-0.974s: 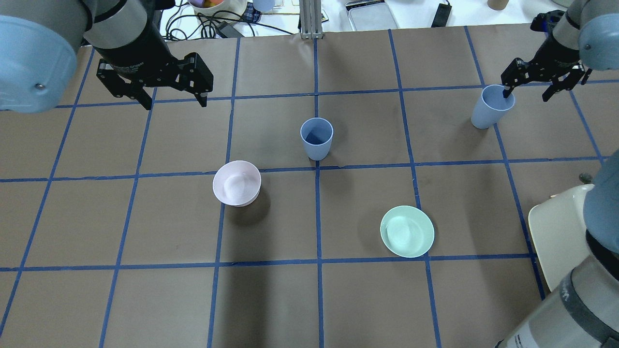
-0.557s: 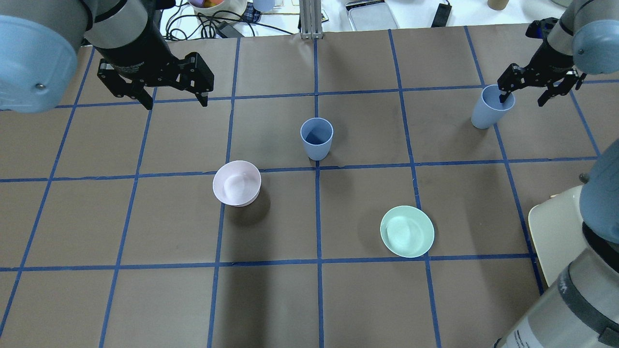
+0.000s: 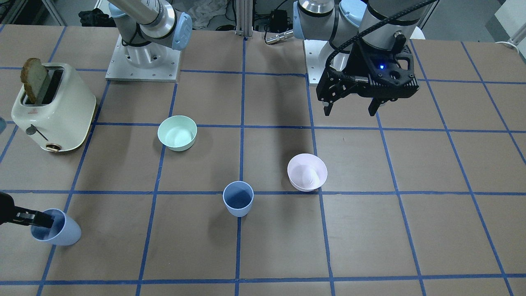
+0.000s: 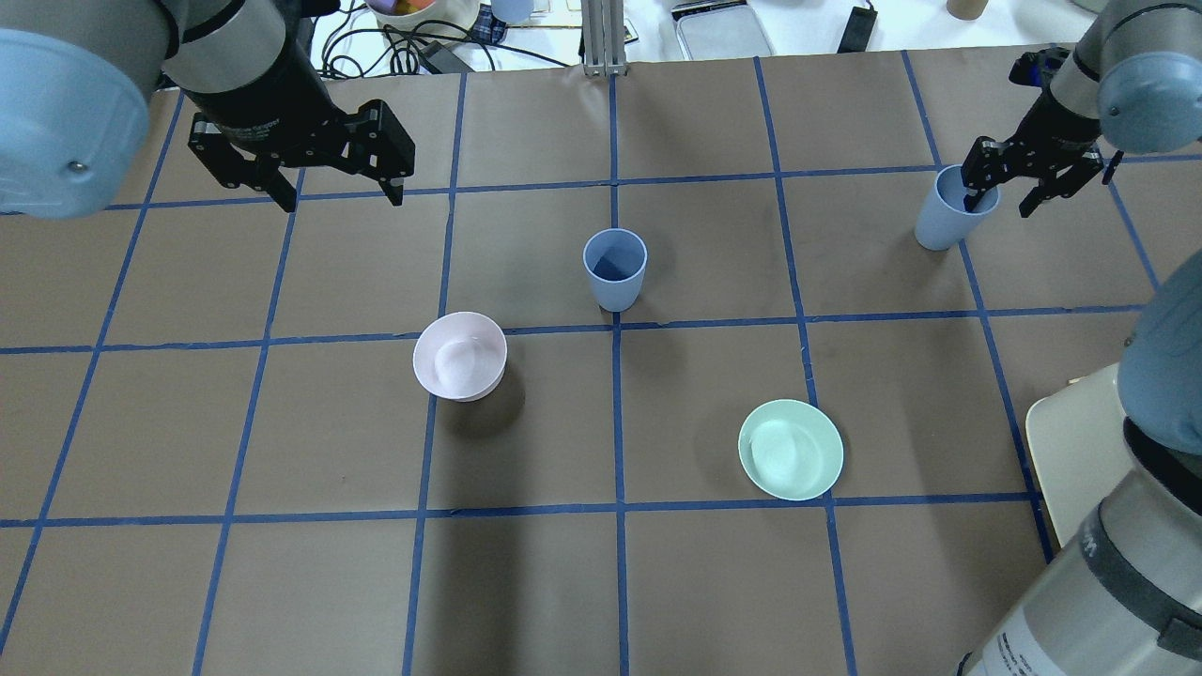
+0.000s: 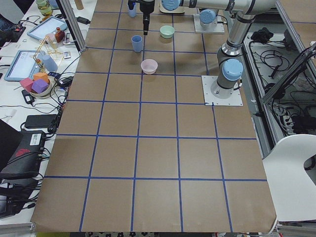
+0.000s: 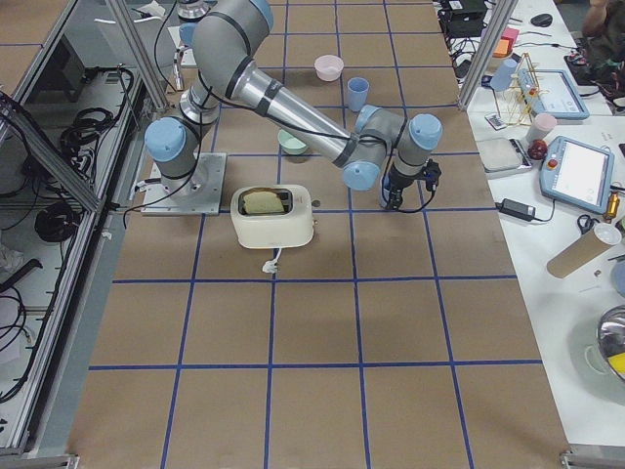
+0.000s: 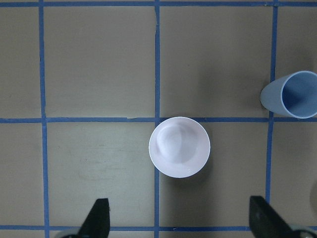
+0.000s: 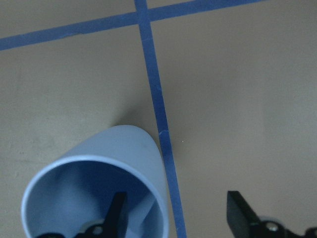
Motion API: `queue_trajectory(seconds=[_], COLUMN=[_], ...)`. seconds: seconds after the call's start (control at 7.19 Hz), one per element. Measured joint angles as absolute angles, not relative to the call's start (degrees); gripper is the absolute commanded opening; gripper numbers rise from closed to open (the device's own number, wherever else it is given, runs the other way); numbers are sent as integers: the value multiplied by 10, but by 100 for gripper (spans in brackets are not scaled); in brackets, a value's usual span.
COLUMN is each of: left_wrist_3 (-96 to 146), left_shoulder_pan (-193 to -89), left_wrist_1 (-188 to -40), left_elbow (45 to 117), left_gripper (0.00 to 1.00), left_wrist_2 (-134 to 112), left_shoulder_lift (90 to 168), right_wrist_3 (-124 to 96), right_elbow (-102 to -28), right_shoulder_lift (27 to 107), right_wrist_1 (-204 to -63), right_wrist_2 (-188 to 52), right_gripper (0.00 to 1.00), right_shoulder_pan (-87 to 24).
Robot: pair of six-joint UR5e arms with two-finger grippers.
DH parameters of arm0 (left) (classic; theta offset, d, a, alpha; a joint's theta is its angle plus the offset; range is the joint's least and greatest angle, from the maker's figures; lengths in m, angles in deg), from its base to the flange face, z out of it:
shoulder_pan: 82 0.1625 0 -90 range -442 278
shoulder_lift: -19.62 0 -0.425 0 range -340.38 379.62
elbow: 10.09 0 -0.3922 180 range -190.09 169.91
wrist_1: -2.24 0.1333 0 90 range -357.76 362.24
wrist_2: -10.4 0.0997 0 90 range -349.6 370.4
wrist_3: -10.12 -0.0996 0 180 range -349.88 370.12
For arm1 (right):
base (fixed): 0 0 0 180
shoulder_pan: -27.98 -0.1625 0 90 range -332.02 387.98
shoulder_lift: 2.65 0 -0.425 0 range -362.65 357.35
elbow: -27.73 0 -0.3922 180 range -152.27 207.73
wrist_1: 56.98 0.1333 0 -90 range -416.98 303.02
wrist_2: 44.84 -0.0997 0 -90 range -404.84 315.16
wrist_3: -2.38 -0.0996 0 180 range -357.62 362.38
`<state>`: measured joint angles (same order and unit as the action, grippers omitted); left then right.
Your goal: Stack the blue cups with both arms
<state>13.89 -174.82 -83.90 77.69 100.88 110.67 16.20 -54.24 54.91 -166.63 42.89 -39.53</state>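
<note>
One blue cup point(image 4: 615, 269) stands upright near the table's middle and also shows in the front view point(image 3: 238, 199). The second blue cup point(image 4: 950, 208) stands at the far right. My right gripper point(image 4: 1005, 205) is open astride its rim. In the right wrist view one finger point(image 8: 116, 213) is inside that cup point(image 8: 99, 193) and the other is outside. My left gripper point(image 4: 338, 200) is open and empty, high above the table at the far left. Its wrist view shows the middle cup point(image 7: 292, 94) at the right edge.
A pale pink bowl point(image 4: 460, 357) sits left of the middle cup. A mint-green bowl point(image 4: 791, 449) sits nearer the robot on the right. A cream toaster point(image 3: 53, 109) holding a slice of bread stands on the right arm's side.
My right gripper has sunk lower over the far-right cup, one finger going deeper inside it. The cup, the left arm and the bowls have not moved.
</note>
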Motion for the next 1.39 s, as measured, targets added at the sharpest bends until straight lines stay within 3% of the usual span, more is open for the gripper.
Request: queue_trajectory(seconds=[0.83,1.39], left_wrist_3=[139,139], left_shoulder_pan=[-1748,-1748], left_wrist_1=[-839,-840], left_elbow=[777,777], left_gripper=[100,100], left_wrist_2=[1011,1011], left_shoulder_lift=[1106,1106], right_wrist_3=[165,84], right_elbow=[-524,-521], right_shoulder_lift=[603,669], right_wrist_1=[-1624,-1575], right_wrist_2=[428,424], right_gripper=[0,0], right_shoulder_pan=[-409,-523])
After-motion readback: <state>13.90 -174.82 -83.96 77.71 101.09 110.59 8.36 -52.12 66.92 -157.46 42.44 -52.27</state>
